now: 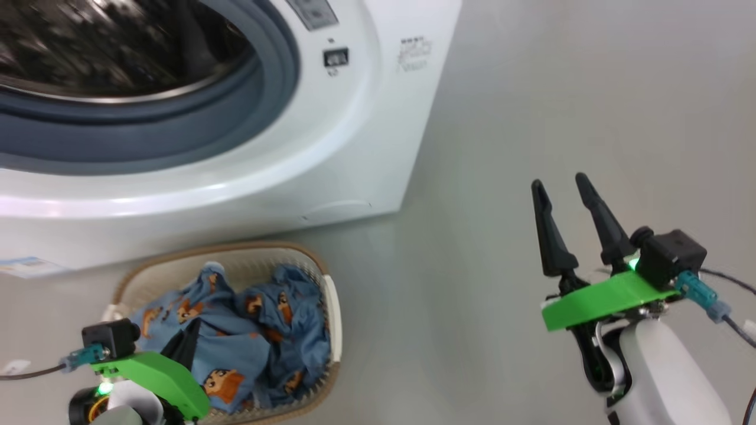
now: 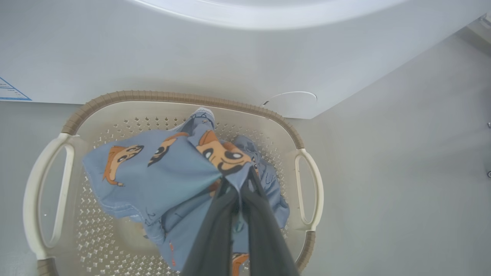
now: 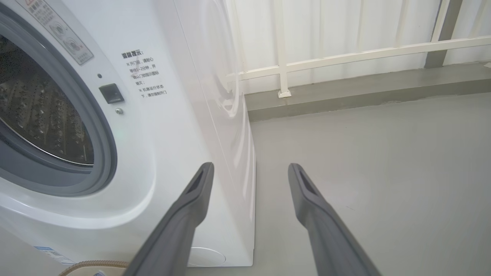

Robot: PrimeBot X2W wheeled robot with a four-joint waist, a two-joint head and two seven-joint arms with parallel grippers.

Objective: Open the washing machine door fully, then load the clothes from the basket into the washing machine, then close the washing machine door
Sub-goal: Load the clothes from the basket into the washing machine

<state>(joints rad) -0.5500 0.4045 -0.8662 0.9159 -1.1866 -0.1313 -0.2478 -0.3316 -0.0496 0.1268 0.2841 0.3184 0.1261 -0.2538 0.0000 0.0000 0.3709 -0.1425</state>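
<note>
The white washing machine (image 1: 331, 153) stands with its drum mouth uncovered; its grey gasket and steel drum (image 3: 34, 111) show, and the washing machine door is out of view. Before it on the floor sits the cream basket (image 1: 331, 307) with its brown rim (image 2: 172, 96). The clothes (image 1: 260, 330), light blue with orange cartoon faces, lie inside. My left gripper (image 2: 242, 180) is shut on a fold of the clothes (image 2: 161, 172), pulling it up above the basket floor. My right gripper (image 1: 561, 183) hangs open over bare floor to the right, holding nothing.
Grey floor (image 1: 531, 88) stretches to the right of the machine. A white railing (image 3: 345, 57) on a low kerb runs behind it. A blue label (image 2: 9, 92) sits low on the machine's front.
</note>
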